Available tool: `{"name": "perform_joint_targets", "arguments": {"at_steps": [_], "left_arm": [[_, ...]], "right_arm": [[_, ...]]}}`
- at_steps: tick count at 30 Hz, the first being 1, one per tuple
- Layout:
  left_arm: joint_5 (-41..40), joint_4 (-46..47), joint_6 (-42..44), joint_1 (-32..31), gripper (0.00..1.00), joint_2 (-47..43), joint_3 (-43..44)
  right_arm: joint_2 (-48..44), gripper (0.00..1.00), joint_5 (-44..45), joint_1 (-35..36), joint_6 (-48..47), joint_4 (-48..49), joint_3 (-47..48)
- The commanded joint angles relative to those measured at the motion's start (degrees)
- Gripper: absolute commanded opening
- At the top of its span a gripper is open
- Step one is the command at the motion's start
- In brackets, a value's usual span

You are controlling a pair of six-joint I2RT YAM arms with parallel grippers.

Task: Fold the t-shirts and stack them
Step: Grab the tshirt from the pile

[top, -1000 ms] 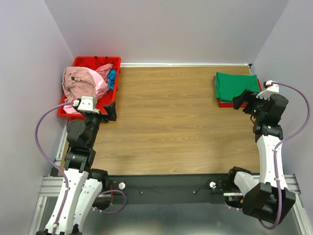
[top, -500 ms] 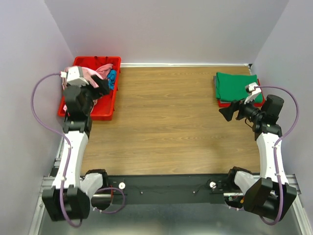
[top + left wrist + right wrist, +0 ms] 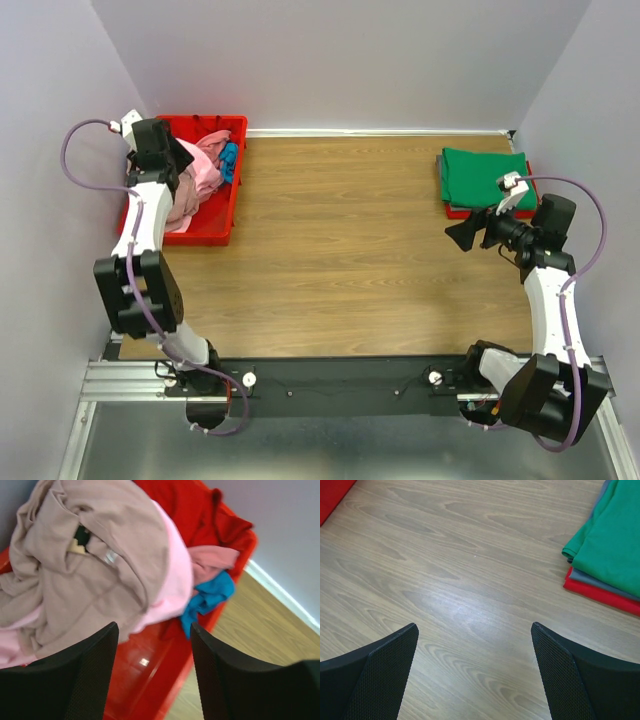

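Shifted since a second ago: left gripper (image 3: pixel 183 158), from the near edge of the red bin (image 3: pixel 210 232) up to its far left corner; right gripper (image 3: pixel 463 235), turned off the folded stack to face mid-table.

Top view: loose t-shirts (image 3: pixel 205 175) heaped in bin at far left. Folded green tee (image 3: pixel 480 175) topping stack at far right of table (image 3: pixel 340 250).

Left wrist: fingers apart, nothing between them, hovering over bin's near part, just short of dusty-pink tee (image 3: pixel 85 565). Brighter pink tee (image 3: pixel 176 580) tucked under it; blue tee (image 3: pixel 209 596) and rose tee (image 3: pixel 200 510) beyond.

Right wrist: fingers spread wide over bare wood, holding nothing. Green tee over grey layer (image 3: pixel 600 579) and bottom red layer (image 3: pixel 600 594) (edges fairly even).

Risk, as judged: pinching both pinks at once where they overlap, dragging the heap out together; or catching bin wall if closing too low.
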Motion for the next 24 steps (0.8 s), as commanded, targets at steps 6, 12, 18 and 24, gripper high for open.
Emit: {"name": "perform_joint_targets", "arguments": {"at_steps": [6, 12, 18, 24], "left_arm": [[-5.48, -6.72, -2.34, 2.26, 0.59, 14.74, 12.62], [-6.98, -6.90, -0.24, 2.26, 0.39, 18.70, 16.41], [-6.29, -7.51, 3.98, 2.26, 0.00, 17.48, 17.57], [1.97, -0.31, 8.55, 2.00, 0.00, 2.73, 11.07]], "right_arm": [[0.76, 1.00, -1.26, -0.20, -0.87, -2.15, 0.05], [1.03, 1.00, -2.05, 0.06, -0.96, -2.68, 0.05], [0.94, 1.00, -1.87, 0.24, -1.40, -2.85, -0.13], [0.94, 1.00, -1.78, 0.24, -1.66, -2.94, -0.22]]}}
